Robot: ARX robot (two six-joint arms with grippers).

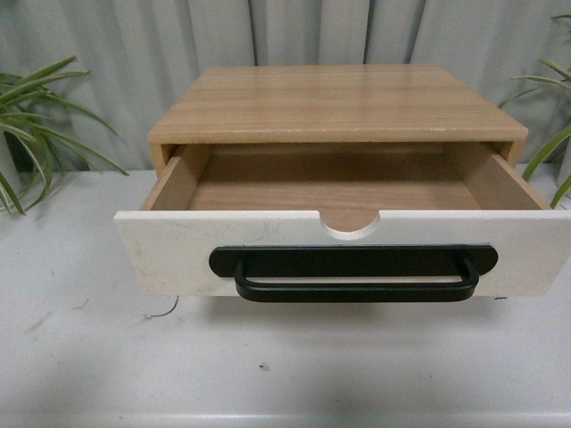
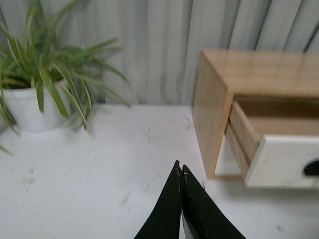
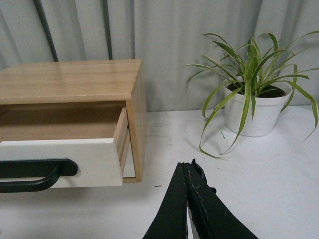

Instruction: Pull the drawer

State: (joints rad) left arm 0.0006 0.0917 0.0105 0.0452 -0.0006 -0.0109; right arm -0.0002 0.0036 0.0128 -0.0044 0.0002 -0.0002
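Observation:
The drawer point(image 1: 178, 254) has a white front, a long black bar handle point(image 1: 353, 275) and a semicircular notch in its top edge. It stands pulled well out of its wooden cabinet point(image 1: 335, 102), and its bare inside shows. Neither arm appears in the front view. My left gripper point(image 2: 180, 168) is shut and empty over the table, left of the cabinet point(image 2: 219, 99) and apart from the drawer point(image 2: 284, 162). My right gripper point(image 3: 188, 166) is shut and empty, right of the drawer point(image 3: 75, 162) and its handle point(image 3: 35, 172), touching neither.
The cabinet rests on a white table point(image 1: 285, 366) before a grey curtain point(image 1: 116, 53). A potted plant in a white pot point(image 2: 30, 107) is at the table's left, and another point(image 3: 251, 112) at its right.

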